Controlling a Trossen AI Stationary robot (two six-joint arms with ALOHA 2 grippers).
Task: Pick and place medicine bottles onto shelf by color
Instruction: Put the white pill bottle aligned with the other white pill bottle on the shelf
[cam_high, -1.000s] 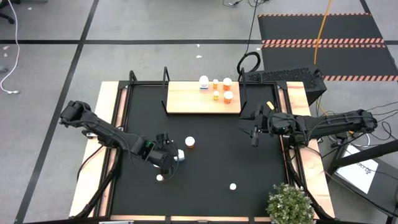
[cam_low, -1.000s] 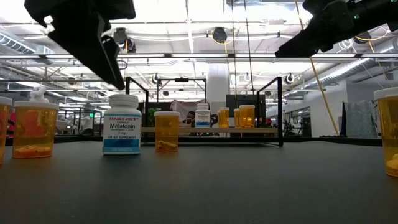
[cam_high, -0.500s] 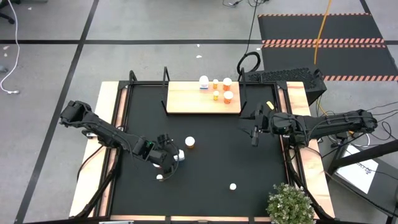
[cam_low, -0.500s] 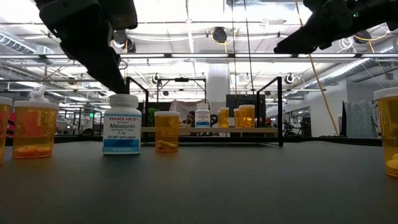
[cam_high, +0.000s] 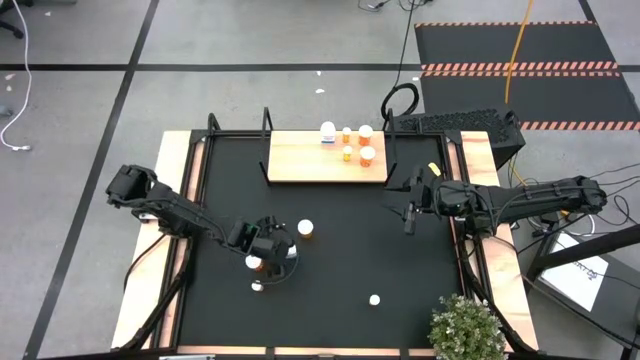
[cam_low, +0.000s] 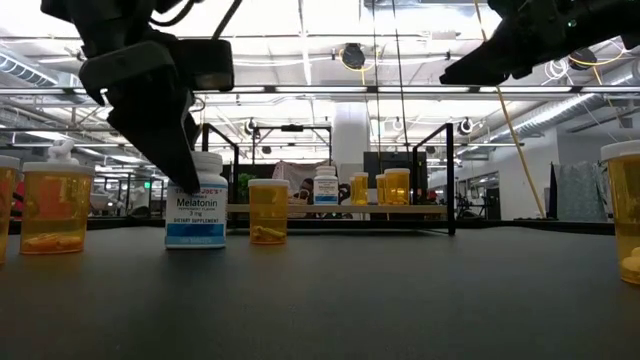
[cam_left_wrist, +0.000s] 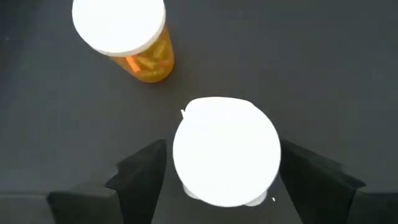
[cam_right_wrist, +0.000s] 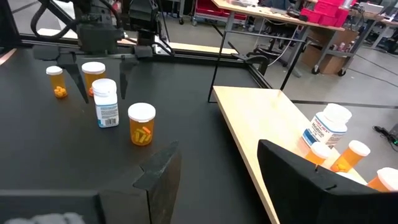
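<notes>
A white bottle (cam_left_wrist: 227, 124) with a blue label (cam_low: 196, 212) stands upright on the black table. My left gripper (cam_left_wrist: 222, 150) is open and slants down over it, one finger on each side of its white cap. Orange bottles stand close by (cam_high: 305, 229) (cam_high: 257, 285), and another stands nearer the front (cam_high: 374, 299). The light-wood shelf (cam_high: 300, 165) at the far edge carries one white bottle (cam_high: 328, 132) and several orange ones (cam_high: 366, 155). My right gripper (cam_right_wrist: 217, 180) hangs open and bare above the table's right part (cam_high: 409, 220).
Black uprights (cam_high: 267, 125) rise at the shelf's ends and the table's far corners. A potted plant (cam_high: 465, 328) stands at the near right corner. A black, rough-topped box lies beyond the far right edge. Bare black mat lies between the two arms (cam_high: 350, 250).
My left gripper has come down and drifted a little toward the table's right, so its fingers now stand around the white bottle's cap instead of above it. The bottles have stayed put.
</notes>
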